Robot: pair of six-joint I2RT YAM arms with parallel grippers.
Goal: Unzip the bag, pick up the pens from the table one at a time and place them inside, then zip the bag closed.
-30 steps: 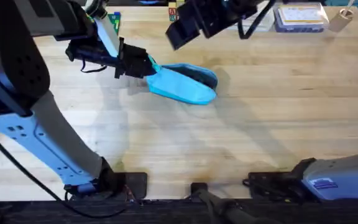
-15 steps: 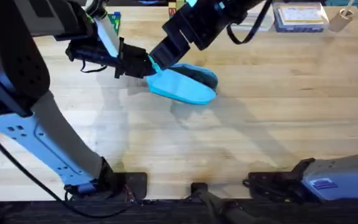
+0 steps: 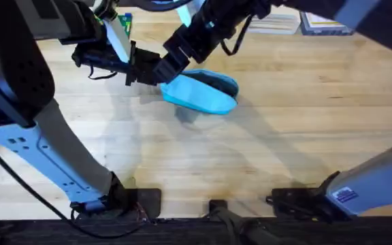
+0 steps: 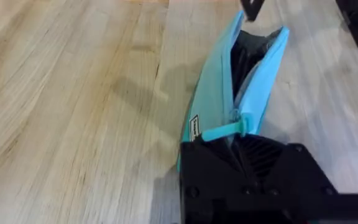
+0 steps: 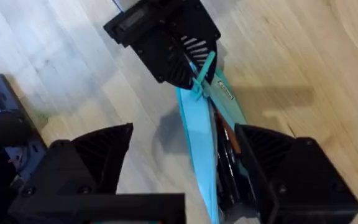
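The light-blue bag (image 3: 201,93) lies on the table (image 3: 284,136) with its zipper open and a dark interior (image 4: 246,59). My left gripper (image 3: 148,70) is shut on the bag's left end, just behind the small blue pull tab (image 4: 227,130). My right gripper (image 3: 171,62) hangs above that same end, open, its fingers (image 5: 92,158) standing either side of the bag (image 5: 196,134). The pens (image 5: 225,149) lie inside the opening, an orange one beside a black one.
A flat box (image 3: 322,22) and papers lie at the table's back right, and a green and blue item (image 3: 124,22) at the back left. Bare wood stretches across the front and right of the table.
The right arm has swung down and to the left from the back of the table and now hangs over the bag's left end. The bag and the left gripper have stayed put.
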